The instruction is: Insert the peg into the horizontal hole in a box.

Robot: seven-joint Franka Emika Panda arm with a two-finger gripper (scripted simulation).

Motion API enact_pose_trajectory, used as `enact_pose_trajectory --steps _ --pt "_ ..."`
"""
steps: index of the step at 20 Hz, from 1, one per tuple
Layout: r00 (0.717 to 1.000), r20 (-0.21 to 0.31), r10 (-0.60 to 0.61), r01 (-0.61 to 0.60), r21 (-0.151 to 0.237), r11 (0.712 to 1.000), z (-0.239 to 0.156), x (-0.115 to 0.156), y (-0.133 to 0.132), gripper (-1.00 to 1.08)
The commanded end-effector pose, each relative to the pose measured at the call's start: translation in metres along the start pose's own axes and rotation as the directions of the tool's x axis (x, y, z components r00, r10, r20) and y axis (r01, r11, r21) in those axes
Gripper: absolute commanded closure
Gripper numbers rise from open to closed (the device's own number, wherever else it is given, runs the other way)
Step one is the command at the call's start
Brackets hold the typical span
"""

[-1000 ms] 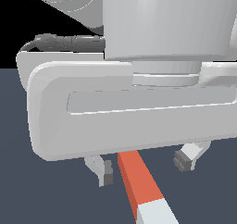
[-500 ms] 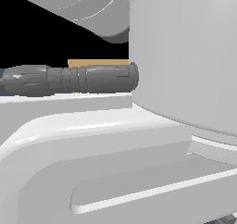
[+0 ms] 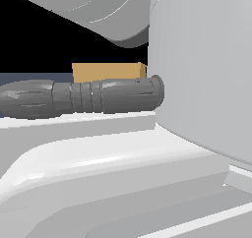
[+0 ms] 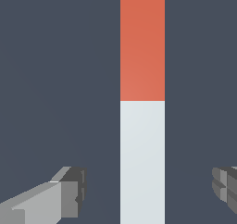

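Observation:
In the wrist view the peg (image 4: 142, 102) lies flat on the dark floor, its red-orange half and its pale grey-white half meeting mid-frame. My gripper (image 4: 148, 190) is open, one fingertip (image 4: 74, 190) on each side of the white half, clear of it, and I cannot tell its height above the peg. In the exterior view only the top strip of the tan box (image 3: 108, 71) shows behind my arm. The hole is hidden. The peg and the gripper do not show in the exterior view.
My arm's white body (image 3: 197, 74) and a dark grey cable connector (image 3: 78, 98) fill nearly the whole exterior view. Dark floor (image 4: 55, 79) surrounds the peg.
The arm's body has dropped across the exterior view, hiding the peg and the fingers that showed a second ago. The box's top strip has come into view.

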State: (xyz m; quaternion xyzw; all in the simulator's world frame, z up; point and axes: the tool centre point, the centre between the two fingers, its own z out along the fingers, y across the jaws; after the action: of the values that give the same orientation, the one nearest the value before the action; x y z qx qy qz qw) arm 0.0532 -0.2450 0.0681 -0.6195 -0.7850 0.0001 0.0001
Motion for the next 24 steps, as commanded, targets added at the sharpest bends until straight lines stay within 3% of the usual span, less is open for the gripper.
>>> enact_pose_trajectory --steps 1,14,20,21,24 --pt "1.0 0.0 0.0 0.0 0.0 1.0 0.0 0.0 0.0 -0.92" --pt "1.0 0.0 0.0 0.0 0.0 1.0 0.047 0.001 -0.001 -0.92" --pt "1.0 0.0 0.0 0.0 0.0 1.0 0.05 0.001 0.0 -0.92" --pt "1.0 0.0 0.0 0.0 0.0 1.0 0.05 0.001 0.0 1.08" --pt "1.0 0.0 0.0 0.0 0.0 1.0 0.05 0.001 0.0 1.08"
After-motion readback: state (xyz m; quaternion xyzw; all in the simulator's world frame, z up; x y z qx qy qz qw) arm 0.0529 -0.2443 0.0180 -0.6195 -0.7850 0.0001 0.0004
